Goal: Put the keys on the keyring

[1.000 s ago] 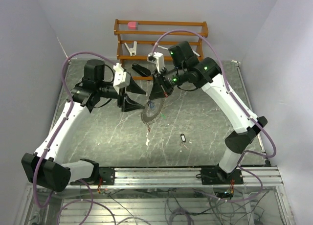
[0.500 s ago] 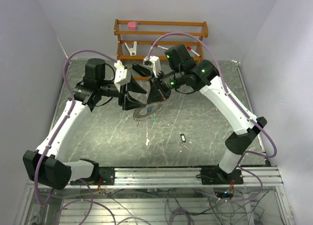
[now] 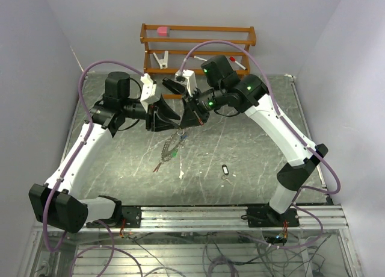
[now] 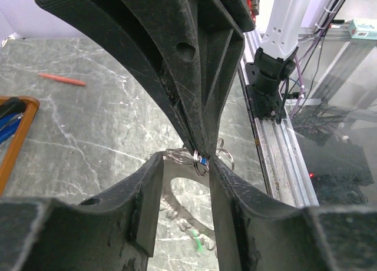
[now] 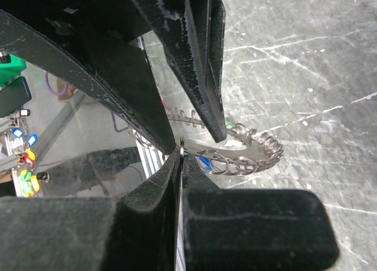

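Arms meet mid-air over the surface [image 3: 258, 156], tips nose to nose. On the right gripper [image 5: 179, 156] jaws are closed, pinching a small split ring on the keyring [image 5: 250, 147] right at the tips; the small ring shows edge-on as a sliver btwn them. On the left gripper [image 4: 187, 165] jaws stand apart w/ a clear gap. The right tips and the pinched small ring sit in that gap, and the keyring runs on down btwn the left fingers [image 4: 147, 206]. Can't tell if either left pad touches the metal. From top view the ring hangs from the pinch, slanting down-left, nearly edge-on; can't tell whether its low end meets the surface. Small split rings bunch on the rim next to the pinch, w/ a blue tag [image 5: 205, 162] just beside the right tips and a green tag [image 4: 201, 245] lower on the ring. One loose key [image 3: 225, 168], black tag, lies flat on the surface, well apart to the right of the ring. Wooden rack [image 3: 198, 42] at far edge.
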Robot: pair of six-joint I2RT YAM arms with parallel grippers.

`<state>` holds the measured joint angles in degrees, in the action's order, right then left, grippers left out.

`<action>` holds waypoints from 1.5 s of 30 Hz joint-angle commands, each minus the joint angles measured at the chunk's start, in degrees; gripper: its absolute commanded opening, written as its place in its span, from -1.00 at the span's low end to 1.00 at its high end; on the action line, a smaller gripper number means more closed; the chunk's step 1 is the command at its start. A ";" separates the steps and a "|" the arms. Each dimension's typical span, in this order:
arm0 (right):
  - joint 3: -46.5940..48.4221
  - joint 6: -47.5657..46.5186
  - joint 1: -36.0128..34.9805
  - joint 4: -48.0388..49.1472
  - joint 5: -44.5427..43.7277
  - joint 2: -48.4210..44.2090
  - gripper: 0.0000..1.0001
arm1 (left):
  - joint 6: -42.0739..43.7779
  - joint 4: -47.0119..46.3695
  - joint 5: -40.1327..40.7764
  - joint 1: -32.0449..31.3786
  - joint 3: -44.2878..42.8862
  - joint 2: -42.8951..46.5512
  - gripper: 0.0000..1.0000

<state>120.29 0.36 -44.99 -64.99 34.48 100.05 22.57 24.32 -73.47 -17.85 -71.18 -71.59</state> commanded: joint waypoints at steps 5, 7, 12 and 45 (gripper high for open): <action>0.20 0.59 -0.48 1.35 1.69 -0.91 -1.00 | -4.77 -7.05 -4.72 -0.19 1.30 0.31 -0.42; 0.19 0.69 -0.49 1.51 1.51 -0.91 -1.00 | -5.85 -8.06 -5.49 -0.24 1.77 0.47 -0.56; 0.25 1.20 -0.48 2.53 1.30 -1.21 -1.00 | -5.69 -7.61 -5.99 -0.35 2.29 0.92 -0.85; -1.69 0.98 -0.47 5.93 0.21 -3.98 -1.00 | -0.41 3.01 -4.70 -1.31 0.19 1.33 -0.75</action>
<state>118.56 1.19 -45.21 -63.44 34.00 98.87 18.39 22.79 -77.97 -18.28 -69.19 -70.94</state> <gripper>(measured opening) 0.009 0.120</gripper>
